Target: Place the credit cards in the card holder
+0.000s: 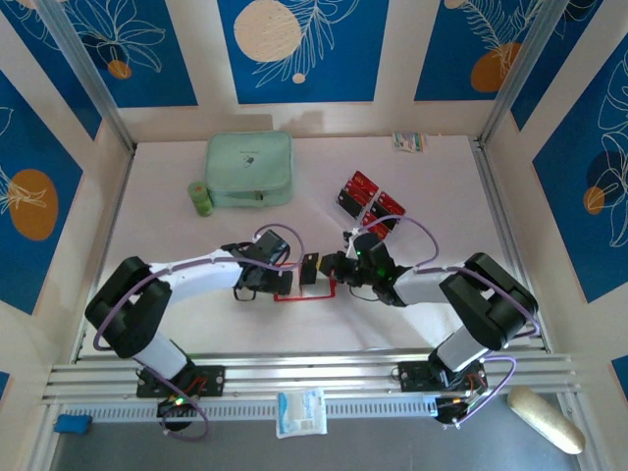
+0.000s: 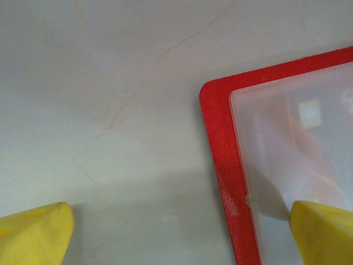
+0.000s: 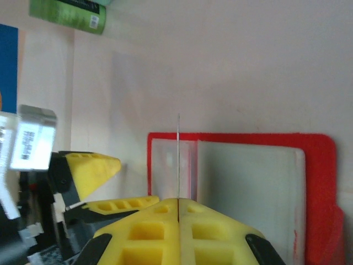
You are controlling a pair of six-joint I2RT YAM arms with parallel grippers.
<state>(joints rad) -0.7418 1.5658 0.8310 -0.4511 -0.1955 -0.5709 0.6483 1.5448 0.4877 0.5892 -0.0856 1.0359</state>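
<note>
The card holder (image 1: 306, 292) lies open on the table, a red frame with pale clear sleeves (image 3: 242, 182). My right gripper (image 1: 330, 267) is shut on one dark credit card (image 1: 311, 267) and holds it on edge just above the holder. In the right wrist view that card (image 3: 178, 160) is a thin vertical line rising from my shut gripper (image 3: 178, 201). My left gripper (image 2: 179, 237) is open and low over the holder's corner (image 2: 212, 127), with one fingertip (image 2: 322, 232) on the clear sleeve and the other on bare table. More red and black credit cards (image 1: 368, 201) lie behind.
A mint-green zip case (image 1: 249, 169) and a green tube (image 1: 200, 198) sit at the back left. A small white packet (image 1: 409, 142) lies by the back wall. In the right wrist view, the left gripper's yellow fingers (image 3: 91, 168) are close beside the holder's left edge.
</note>
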